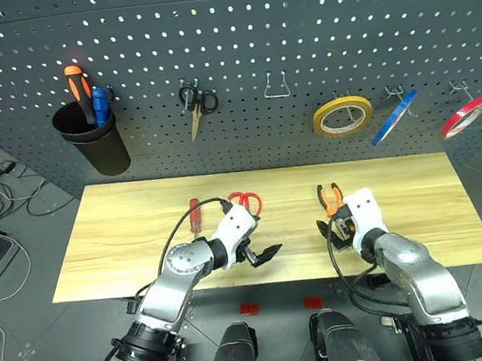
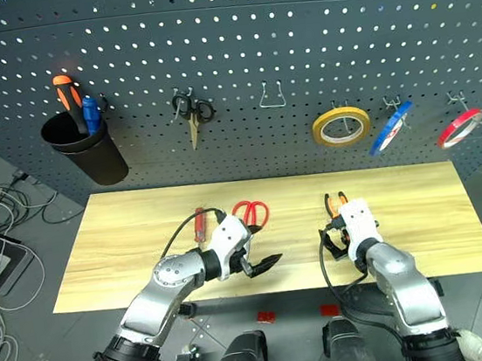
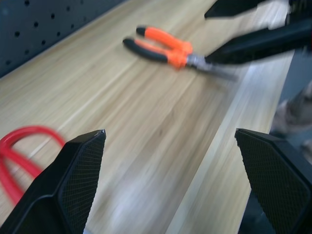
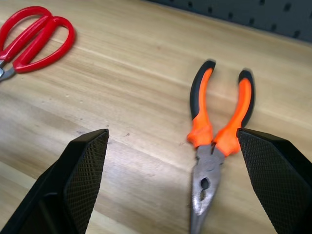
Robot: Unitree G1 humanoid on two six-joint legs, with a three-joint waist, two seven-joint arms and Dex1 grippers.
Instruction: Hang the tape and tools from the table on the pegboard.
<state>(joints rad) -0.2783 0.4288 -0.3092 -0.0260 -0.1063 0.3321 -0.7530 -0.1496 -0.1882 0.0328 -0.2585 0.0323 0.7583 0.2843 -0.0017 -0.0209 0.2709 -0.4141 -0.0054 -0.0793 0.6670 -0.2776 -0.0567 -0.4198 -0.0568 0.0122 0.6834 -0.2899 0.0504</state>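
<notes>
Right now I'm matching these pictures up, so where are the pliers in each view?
Left eye: pliers on the table, before the right gripper.
Right eye: same place.
Left wrist: far across the table.
Right wrist: between the fingers.
Shared landmark: red-handled scissors.

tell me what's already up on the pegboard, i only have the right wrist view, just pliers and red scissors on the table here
Observer: The yellow-tan tape roll already hangs on a pegboard hook, with a thin blue roll and a thin red roll beside it.
Operator: any tools i can't see
Observer: A red-handled screwdriver lies on the table, just left of the red-handled scissors.
Operator: where's the left gripper
Observer: The left gripper is open near the table's front edge, in front of the scissors, holding nothing.
Operator: free hook anywhere
Observer: One bare metal hook sits between the small black-handled scissors and the tape roll.
</notes>
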